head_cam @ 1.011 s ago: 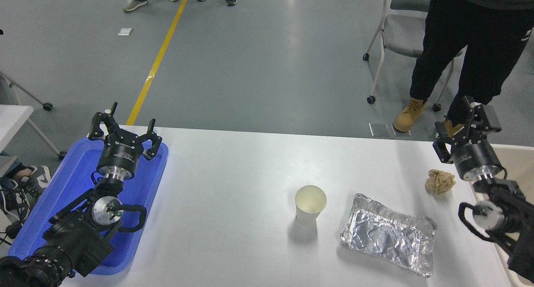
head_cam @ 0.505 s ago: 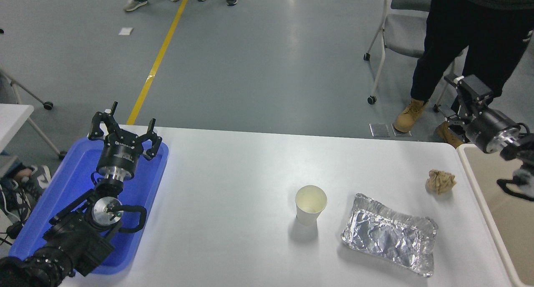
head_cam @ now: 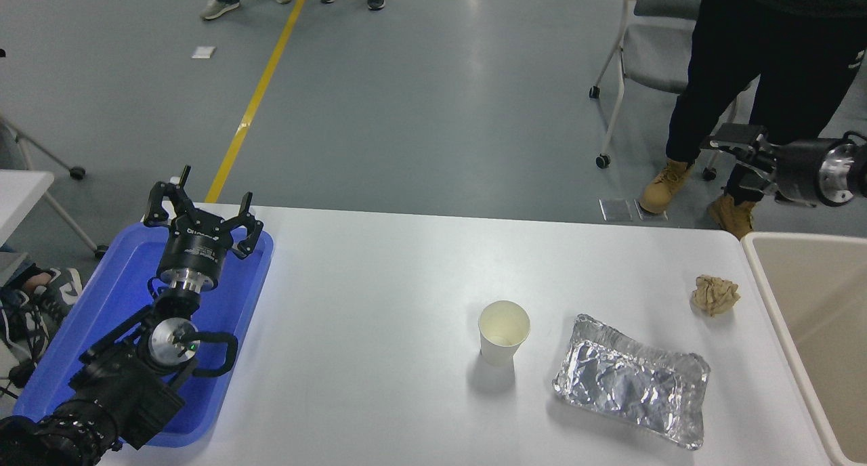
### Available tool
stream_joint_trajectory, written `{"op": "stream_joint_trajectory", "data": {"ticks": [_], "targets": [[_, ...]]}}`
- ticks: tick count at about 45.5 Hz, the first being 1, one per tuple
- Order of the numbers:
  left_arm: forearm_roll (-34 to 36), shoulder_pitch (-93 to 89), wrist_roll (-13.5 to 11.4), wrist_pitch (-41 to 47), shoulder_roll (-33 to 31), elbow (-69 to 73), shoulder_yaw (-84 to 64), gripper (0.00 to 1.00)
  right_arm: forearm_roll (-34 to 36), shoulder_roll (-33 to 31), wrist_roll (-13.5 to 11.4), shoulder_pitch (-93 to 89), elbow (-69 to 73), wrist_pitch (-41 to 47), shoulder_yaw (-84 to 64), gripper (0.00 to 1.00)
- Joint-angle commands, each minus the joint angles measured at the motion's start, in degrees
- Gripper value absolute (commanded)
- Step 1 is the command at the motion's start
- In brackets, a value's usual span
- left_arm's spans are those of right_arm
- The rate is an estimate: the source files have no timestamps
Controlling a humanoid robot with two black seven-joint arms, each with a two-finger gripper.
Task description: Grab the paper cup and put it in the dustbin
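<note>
**No legible text anywhere**

Only one marking shows — a small pale line of print on the black body of the left tool [head_cam: 200, 223], which hangs over the blue tray [head_cam: 81, 357]; the letters are too small and blurred to make out. The paper cup [head_cam: 504, 331], the dustbin [head_cam: 765, 283] and the foil tray [head_cam: 631, 389] carry no readable print, and the white table [head_cam: 379, 283] bears no label.

The dustbin [head_cam: 809, 317] is cut off by the right and bottom edges, only its far left corner showing. The right arm runs off the right edge; its pincer [head_cam: 728, 144] merges with a person's dark trousers [head_cam: 758, 66], fingers unclear. The person is cropped above the waist.
</note>
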Motion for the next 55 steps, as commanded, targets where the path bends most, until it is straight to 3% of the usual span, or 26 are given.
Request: {"op": "stream_joint_trajectory", "data": {"ticks": [1, 28, 55], "targets": [[-0.07, 0.0, 0.0, 0.09, 0.0, 0.0, 0.0, 1.0, -4.24, 4.51, -1.17, 13.05, 5.1, 11.9, -8.78, 1.0], [0.01, 0.08, 0.0, 0.0, 0.0, 0.0, 0.0, 1.0, -4.33, 23.31, -1.26, 21.14, 20.22, 13.14, -10.46, 1.0], [0.02, 0.08, 0.0, 0.0, 0.0, 0.0, 0.0, 1.0, -1.52, 29.82, -1.35, 10.86, 21.1, 4.62, -4.48, 1.0]]}}
